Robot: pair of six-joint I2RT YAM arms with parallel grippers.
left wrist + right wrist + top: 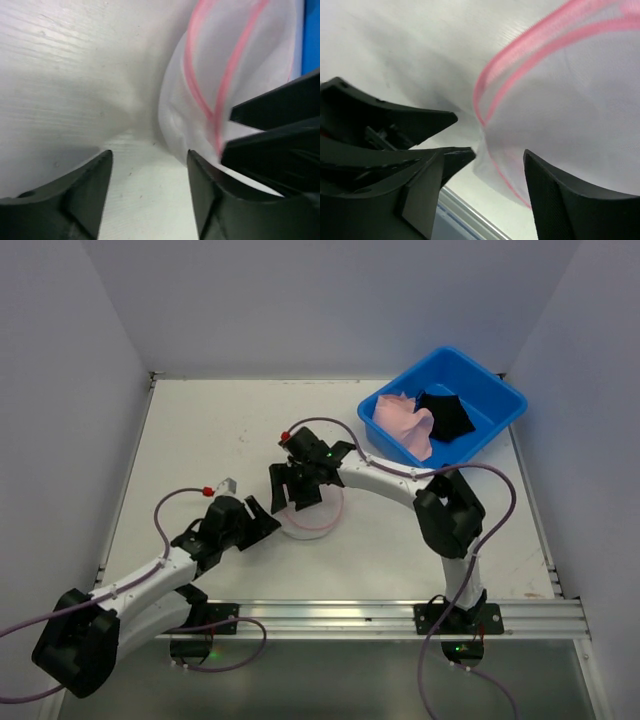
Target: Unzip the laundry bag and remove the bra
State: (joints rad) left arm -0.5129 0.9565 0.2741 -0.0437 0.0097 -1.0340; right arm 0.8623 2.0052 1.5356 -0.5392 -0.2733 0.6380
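Both spread: left claw (150, 156), right claw (484, 155) | laundry bag (570, 100) limp, light mesh | we'd pinch pink trim (478, 93) between right claw's fingers.

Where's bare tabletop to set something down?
Bare: the table far-left, beyond the left hand; also near-right, beside the right arm. Crowded: centre, where the right hand is at the laundry bag; blue bin fills the far-right corner.

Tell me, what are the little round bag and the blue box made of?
The bag looks like thin white mesh cloth. It seems soft and partly see-through, it folds, and it has pink fabric trim along its edge. The blue box is probably hard plastic, because it is smooth, a bit shiny, and has stiff straight walls.
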